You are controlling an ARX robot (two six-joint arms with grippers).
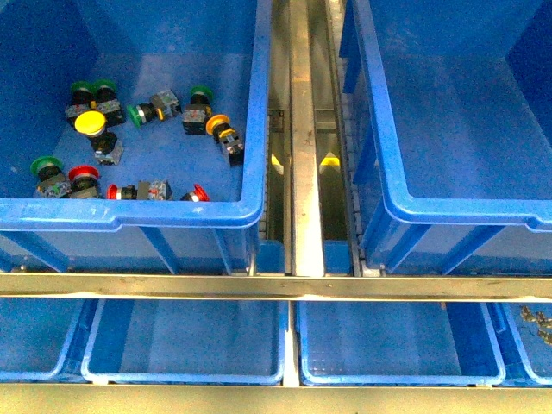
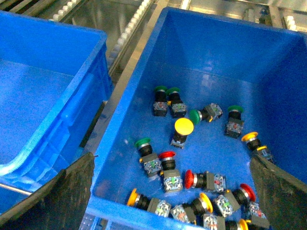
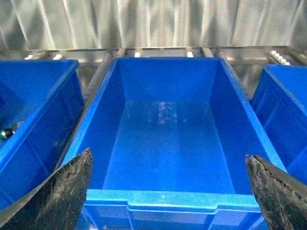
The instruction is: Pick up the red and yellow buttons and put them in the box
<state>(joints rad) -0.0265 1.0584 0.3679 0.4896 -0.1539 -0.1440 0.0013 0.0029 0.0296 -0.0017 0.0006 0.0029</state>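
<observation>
A shiny metal beam (image 1: 299, 129) runs down the middle, meeting a steel crossbar (image 1: 259, 285). A ribbed metal wall (image 3: 153, 24) stands behind, glinting.

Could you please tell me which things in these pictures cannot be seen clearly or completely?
1. Front view: the near rim of the left crate hides the buttons lying against that wall. One red button shows only partly.
2. Left wrist view: the picture's edge cuts off the nearest buttons, for example a yellow button.
3. Front view: the small metal parts are too small to identify and are cut by the edge.
</observation>
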